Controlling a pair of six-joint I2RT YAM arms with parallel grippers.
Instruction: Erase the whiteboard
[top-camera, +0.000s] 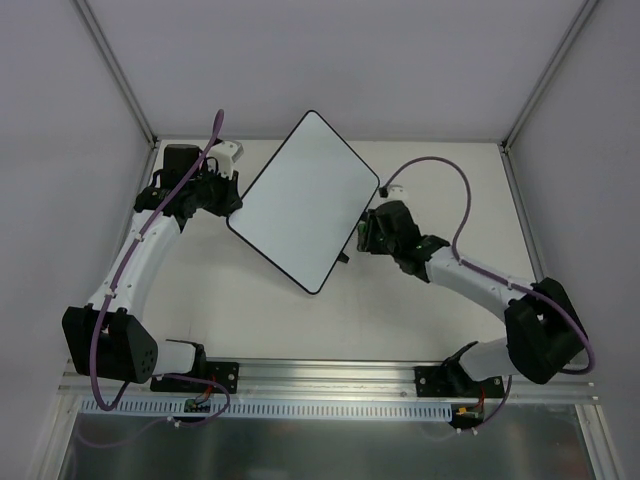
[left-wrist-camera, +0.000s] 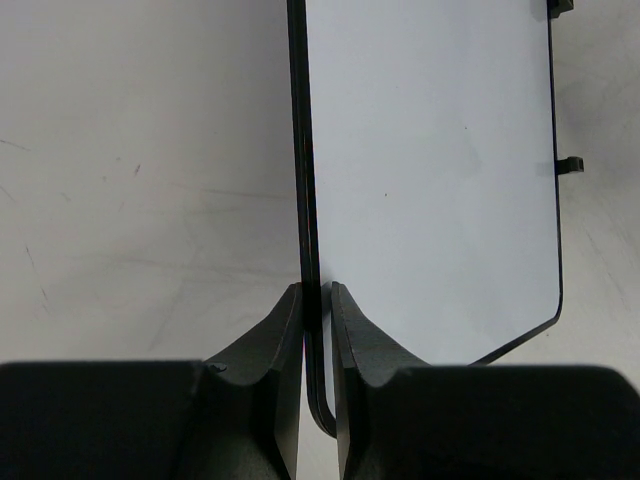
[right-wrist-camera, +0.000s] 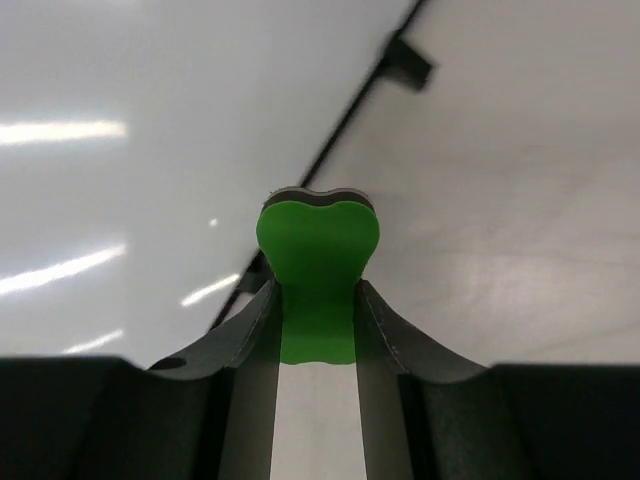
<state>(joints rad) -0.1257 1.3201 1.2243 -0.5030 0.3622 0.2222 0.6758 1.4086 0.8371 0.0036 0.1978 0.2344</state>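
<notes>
While left claw (left-wrist-camera: 315, 296) pinches whiteboard (top-camera: 305, 200) edge, right claw (right-wrist-camera: 317, 290) squeezes eraser (right-wrist-camera: 318, 235).

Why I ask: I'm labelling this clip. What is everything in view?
whiteboard: one, white with black frame, mid-table, turned at an angle
eraser: one, green, by the whiteboard's edge, in the right gripper
table: one, white, beneath everything
cables: two, purple, one at each side
arms: two, white and black, based at near edge
left gripper: one, black, shut on the whiteboard's edge
right gripper: one, black, shut on the eraser
</notes>
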